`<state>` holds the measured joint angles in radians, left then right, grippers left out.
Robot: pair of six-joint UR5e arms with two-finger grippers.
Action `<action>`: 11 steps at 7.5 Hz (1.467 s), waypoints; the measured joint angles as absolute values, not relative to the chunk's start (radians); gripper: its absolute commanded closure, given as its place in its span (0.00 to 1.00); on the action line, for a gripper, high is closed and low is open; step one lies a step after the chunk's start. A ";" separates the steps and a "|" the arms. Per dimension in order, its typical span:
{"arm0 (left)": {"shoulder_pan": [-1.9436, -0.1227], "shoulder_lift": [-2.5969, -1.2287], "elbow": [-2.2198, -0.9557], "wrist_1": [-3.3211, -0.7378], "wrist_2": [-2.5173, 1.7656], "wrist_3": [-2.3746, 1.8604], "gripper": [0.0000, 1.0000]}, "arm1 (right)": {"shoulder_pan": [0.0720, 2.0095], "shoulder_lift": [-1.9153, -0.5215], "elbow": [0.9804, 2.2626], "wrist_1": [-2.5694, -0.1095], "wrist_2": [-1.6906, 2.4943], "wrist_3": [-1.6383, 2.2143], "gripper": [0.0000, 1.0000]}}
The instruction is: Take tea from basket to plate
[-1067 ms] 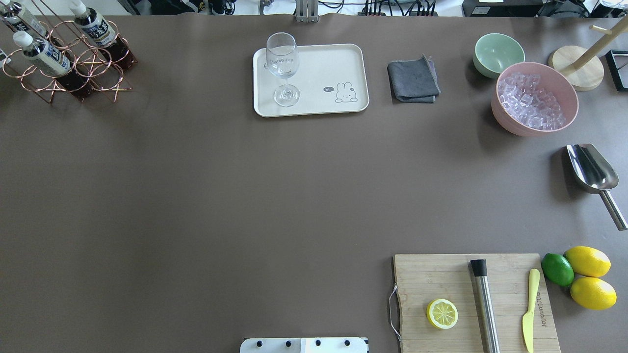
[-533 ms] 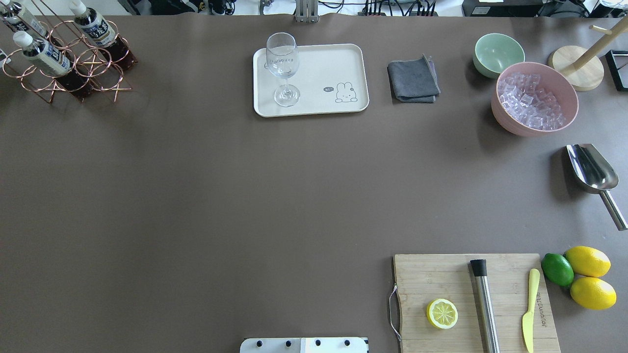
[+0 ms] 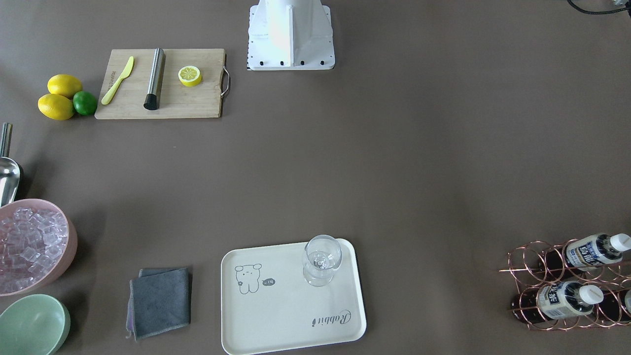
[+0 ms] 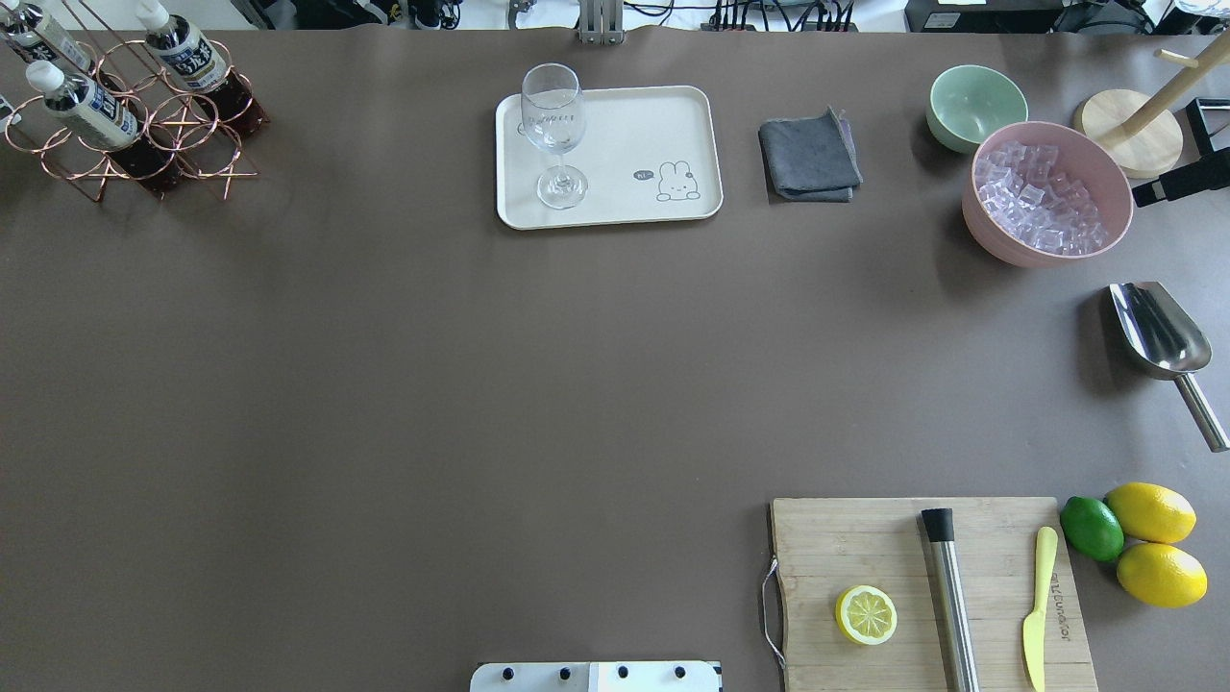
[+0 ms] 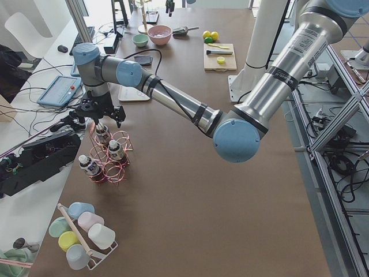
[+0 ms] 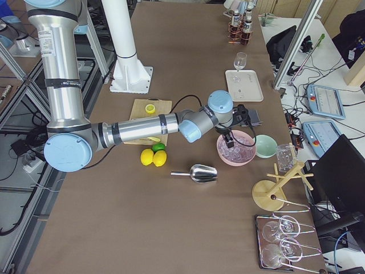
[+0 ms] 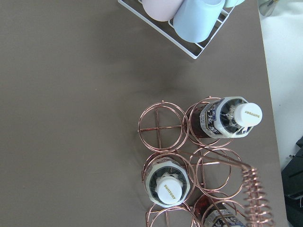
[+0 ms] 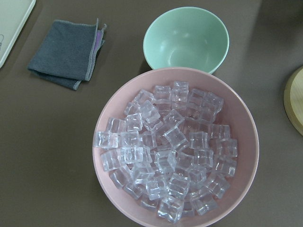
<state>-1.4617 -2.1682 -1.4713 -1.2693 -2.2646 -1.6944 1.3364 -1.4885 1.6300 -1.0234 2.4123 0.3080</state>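
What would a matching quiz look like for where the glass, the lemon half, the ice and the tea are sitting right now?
Things:
1. glass
2. lemon half
3. ice
4. tea

Places:
A. in the pink bowl
B. in the basket
C. on the plate
D. on the cutting board

Pairs: 1-C, 2-D, 3-A, 4-B
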 measured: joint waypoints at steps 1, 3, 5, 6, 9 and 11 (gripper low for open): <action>-1.466 -2.191 -1.432 -1.262 -2.265 -1.673 0.03 | 1.332 -1.492 1.588 -0.978 2.412 0.308 0.00; -1.472 -2.226 -1.358 -1.279 -2.264 -1.650 0.03 | 1.307 -1.500 1.538 -0.947 2.415 0.308 0.00; -1.476 -2.261 -1.307 -1.304 -2.262 -1.642 0.03 | 1.265 -1.501 1.523 -0.940 2.409 0.307 0.00; -1.478 -2.280 -1.276 -1.324 -2.261 -1.641 0.03 | 1.259 -1.501 1.524 -0.939 2.408 0.306 0.00; -1.478 -2.291 -1.235 -1.372 -2.261 -1.657 0.03 | 1.289 -1.441 1.544 -0.939 2.403 0.314 0.00; -1.470 -2.284 -1.231 -1.400 -2.262 -1.705 0.03 | 1.295 -1.416 1.607 -0.939 2.397 0.316 0.00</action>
